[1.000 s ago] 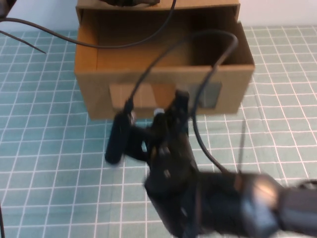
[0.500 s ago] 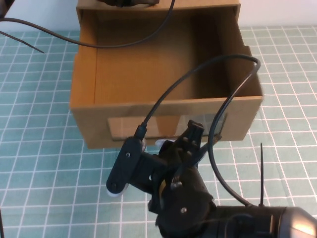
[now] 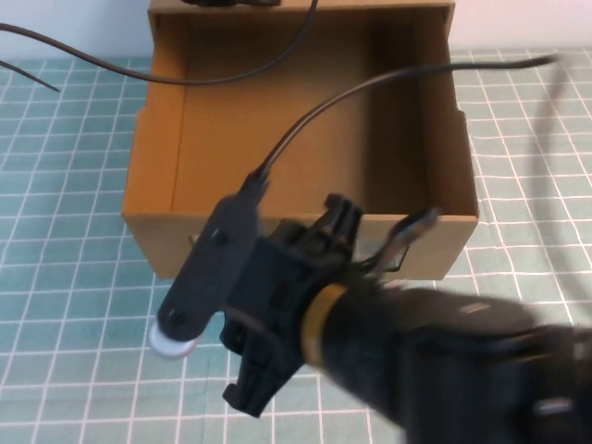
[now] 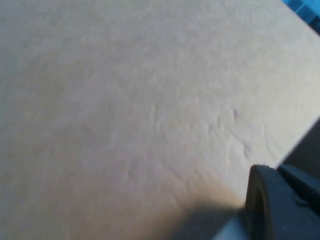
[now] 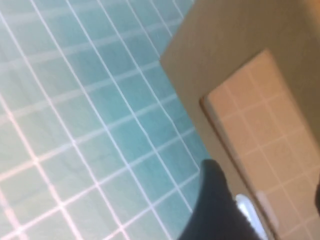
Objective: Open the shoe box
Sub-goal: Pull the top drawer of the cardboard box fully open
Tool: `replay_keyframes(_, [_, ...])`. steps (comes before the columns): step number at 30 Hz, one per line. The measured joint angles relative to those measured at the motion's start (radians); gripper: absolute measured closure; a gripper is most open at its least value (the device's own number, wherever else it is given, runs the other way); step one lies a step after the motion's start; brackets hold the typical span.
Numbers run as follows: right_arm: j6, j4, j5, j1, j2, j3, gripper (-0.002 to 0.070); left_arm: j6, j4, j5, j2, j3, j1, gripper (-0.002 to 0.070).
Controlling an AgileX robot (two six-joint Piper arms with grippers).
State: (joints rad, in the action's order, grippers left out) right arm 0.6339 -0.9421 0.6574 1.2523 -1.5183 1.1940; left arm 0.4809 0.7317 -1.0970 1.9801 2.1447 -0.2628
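Black and bulky, the right arm (image 3: 435, 361) fills the near side of the high view, with a gold ring around its wrist. A black oblong part (image 3: 205, 268) with a white round end sticks out from its left side, low over the teal, white-gridded bench (image 3: 65, 305).

Just beyond it, the right pincer (image 3: 377, 233) sits at the near wall of the shoe box (image 3: 153, 242), right of that wall's middle. The right wrist view shows one dark finger (image 5: 215, 200) low down and a sliver of the other at the frame's edge. They stand wide apart and clamp nothing, so this pincer is open. Between them lie the brown wall and a paler rectangular patch (image 5: 255, 125) set into it. Whether the tips touch the cardboard I cannot tell.

The shoe box is plain brown cardboard and rests on the bench directly beyond the right pincer, its long sides running left to right across the robot's front. Its top is open, showing bare walls and a bare floor. A thin black cable (image 3: 351, 92) rises from the right wrist and arcs across the opening towards the right. A second cable (image 3: 185, 83) crosses the far left corner.

At the far end of the box, the left pincer (image 4: 282, 205) lies close against a broad cardboard face. Whether it is open or closed cannot be told.
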Motion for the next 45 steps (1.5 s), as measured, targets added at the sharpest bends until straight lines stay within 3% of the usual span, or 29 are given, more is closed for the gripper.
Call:
replay_keyframes(7, [-0.155, 0.207, -0.039, 0.000, 0.205, 0.000, 0.0300, -0.011, -0.067, -0.021, -0.144, -0.006, 0.005, 0.0680])
replay_keyframes(12, [-0.196, 0.230, 0.003, 0.000, 0.352, 0.000, 0.0321, -0.027, -0.158, -0.056, -0.272, -0.006, 0.005, 0.0680])
replay_keyframes(15, [-0.207, 0.217, 0.099, 0.000, 0.443, 0.000, 0.0396, -0.061, -0.274, -0.090, -0.350, -0.006, 0.005, 0.0680])
replay_keyframes(20, [-0.283, 0.174, 0.322, 0.000, 0.598, 0.000, 0.0623, -0.118, -0.438, -0.119, -0.495, -0.087, 0.005, 0.0680])
replay_keyframes(23, [-0.341, 0.165, 0.441, 0.000, 0.683, 0.000, 0.0671, -0.128, -0.468, -0.116, -0.585, -0.205, 0.005, 0.0680])
replay_keyframes(29, [-0.361, 0.235, 0.502, 0.000, 0.893, -0.089, 0.0686, -0.130, -0.490, -0.041, -0.832, -0.592, 0.005, 0.0680])
replay_keyframes(38, [-0.281, 0.290, 0.346, 0.000, 1.167, -0.382, 0.0688, -0.135, -0.456, 0.226, -1.359, -1.240, 0.005, 0.0680])
replay_keyframes(45, [-0.270, 0.254, 0.276, 0.000, 1.183, -0.518, 0.0689, -0.135, -0.383, 0.405, -1.671, -1.463, 0.005, 0.0680])
